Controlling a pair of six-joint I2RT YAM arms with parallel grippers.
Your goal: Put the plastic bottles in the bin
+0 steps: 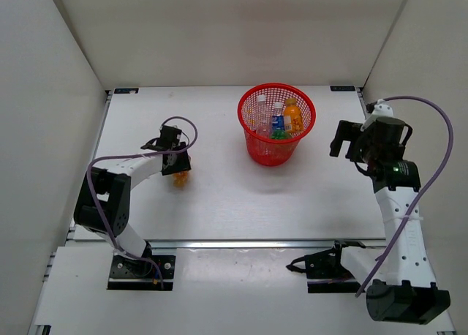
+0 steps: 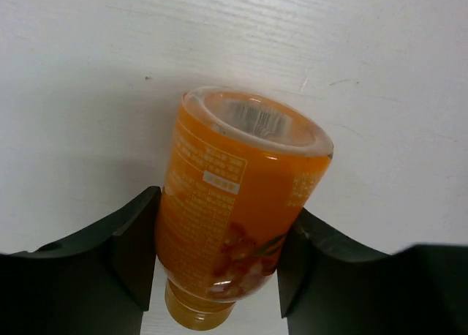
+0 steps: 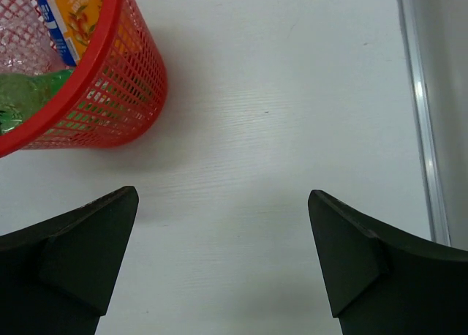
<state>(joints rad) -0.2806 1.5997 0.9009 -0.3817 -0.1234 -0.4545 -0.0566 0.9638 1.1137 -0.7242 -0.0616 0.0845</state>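
Table [image 1: 219, 211] white. Bin [image 1: 272, 151] upright, far-centre. Inside: orange btl [image 1: 293, 117], blue-label btl [image 1: 278, 120], clear btl [image 1: 261, 114], green btl [image 1: 281, 134] low. L gripper [image 2: 219, 254] clamped on 2nd orange btl [image 2: 241, 196], well left of bin. R gripper [image 3: 223, 232] jaws apart, empty, beside bin.

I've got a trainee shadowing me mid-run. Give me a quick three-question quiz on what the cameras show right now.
1. True or false: the right hand is gripping a bottle.
2. Which bottle does the left hand grip? A) green B) orange C) blue-labelled
3. How many bottles are visible outside the bin?

Key:
1. False. It is open and empty, over bare table beside the bin.
2. B. The orange bottle sits between its fingers.
3. One, the bottle in the left hand.
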